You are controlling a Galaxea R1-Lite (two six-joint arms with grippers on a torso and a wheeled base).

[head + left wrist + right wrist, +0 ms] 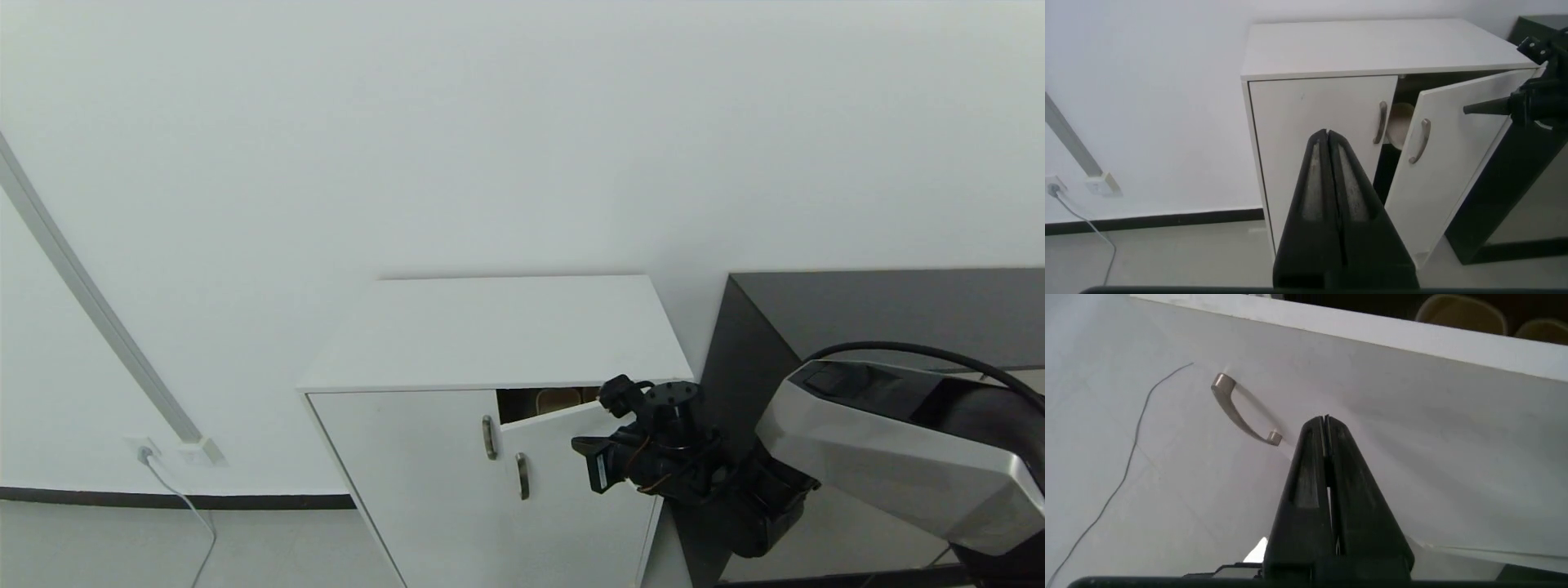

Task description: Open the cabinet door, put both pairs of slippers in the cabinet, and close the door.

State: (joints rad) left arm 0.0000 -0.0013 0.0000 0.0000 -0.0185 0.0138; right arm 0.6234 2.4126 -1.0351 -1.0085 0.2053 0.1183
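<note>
Cabinet (498, 335) against white wall (522, 122), right door (588, 490) ajar, tan shapes (559, 398) inside (can't identify). Right end effector (1325, 423) pressed together at the door's face beside handle (1245, 412); left end effector (1327, 135) also pressed together, well back. Dark unit (816, 310) just right of cabinet; socket (145, 451) left.

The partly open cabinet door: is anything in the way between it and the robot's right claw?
Nothing visible. The right claw, shut, points straight at the door, at its outer face beside the handle, with only bare white panel ahead of it.
</note>
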